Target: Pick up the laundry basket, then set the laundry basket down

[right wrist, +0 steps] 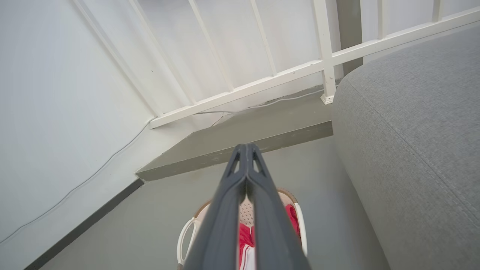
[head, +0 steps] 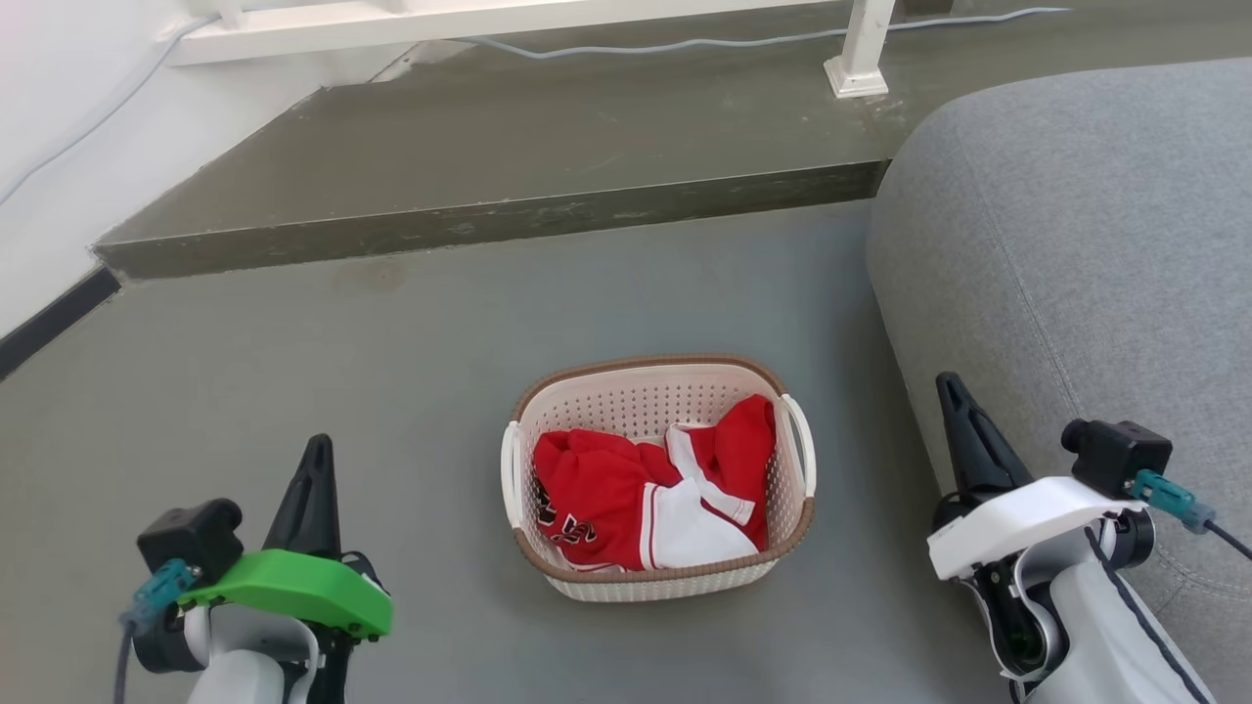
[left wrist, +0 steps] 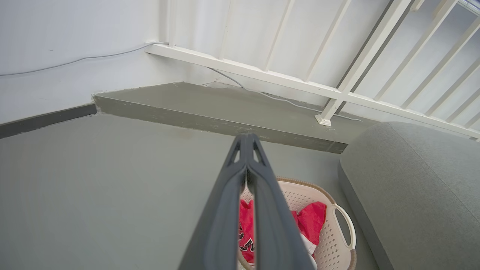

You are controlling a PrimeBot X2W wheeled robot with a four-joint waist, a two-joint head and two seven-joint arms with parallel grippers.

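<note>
A small cream-white perforated plastic laundry basket (head: pixel 626 401) with a brown rim sits on the grey floor (head: pixel 293 342) beside a grey fabric sofa (head: pixel 1076 244), holding red-and-white clothing (head: pixel 606 489). The left hand (head: pixel 318 450) and right hand (head: pixel 947 386) flank it, apart from it, fingers closed and empty.

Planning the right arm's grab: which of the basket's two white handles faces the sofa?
The right handle of the laundry basket, beside the grey sofa and nearer the right pincer; the left handle is on the left pincer's side.
</note>
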